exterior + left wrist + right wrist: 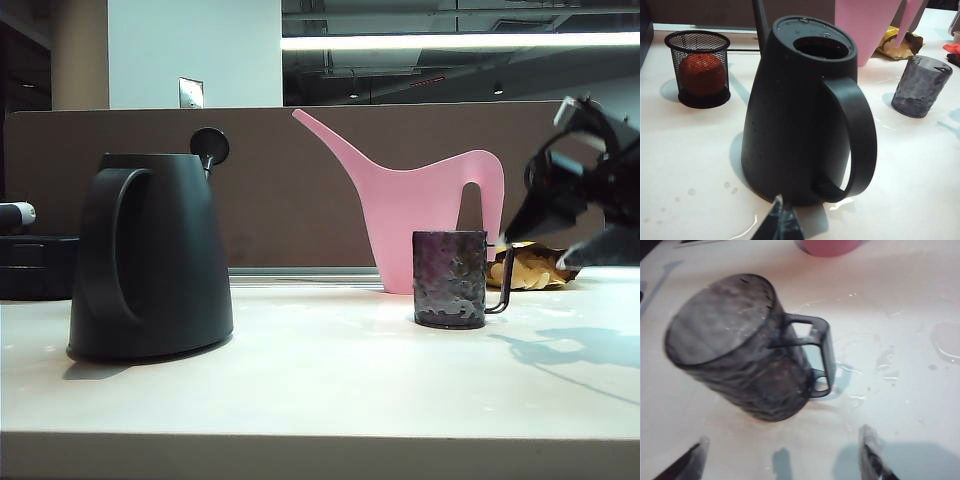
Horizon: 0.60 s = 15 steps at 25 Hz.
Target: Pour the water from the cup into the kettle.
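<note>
With the right gripper spread open just beside the cup, which stands upright right of the kettle, and the left gripper shut near the kettle, expect an off-centre grasp to tip the cup.

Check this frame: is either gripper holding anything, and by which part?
Nothing is held. The right gripper is open beside the cup, clear of it; the left gripper sits near the kettle, gripping nothing.

Right end effector black, angular; fingers dark with pale, worn tips.
</note>
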Available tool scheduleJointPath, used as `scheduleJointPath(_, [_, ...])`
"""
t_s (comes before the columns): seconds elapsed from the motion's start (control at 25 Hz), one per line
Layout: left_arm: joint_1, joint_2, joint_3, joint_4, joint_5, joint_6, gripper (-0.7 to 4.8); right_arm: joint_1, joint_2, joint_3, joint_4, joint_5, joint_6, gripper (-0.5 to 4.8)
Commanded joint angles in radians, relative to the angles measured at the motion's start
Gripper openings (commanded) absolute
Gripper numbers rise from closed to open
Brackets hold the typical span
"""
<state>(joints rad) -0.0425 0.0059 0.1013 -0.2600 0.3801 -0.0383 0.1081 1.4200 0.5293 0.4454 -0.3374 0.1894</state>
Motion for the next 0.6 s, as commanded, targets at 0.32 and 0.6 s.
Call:
scheduleJointPath(0.32, [0.000, 0.001, 0.002, 0.005, 0.002, 0.004, -0.05, 0.001, 0.184, 0.033, 0.224, 0.069, 0.002, 3.64])
scheduleJointPath(0.6, [0.000, 0.001, 0.002, 0.005, 0.002, 0.004, -0.05, 0.001, 0.288, 0.146, 0.212, 0.074, 0.002, 3.64])
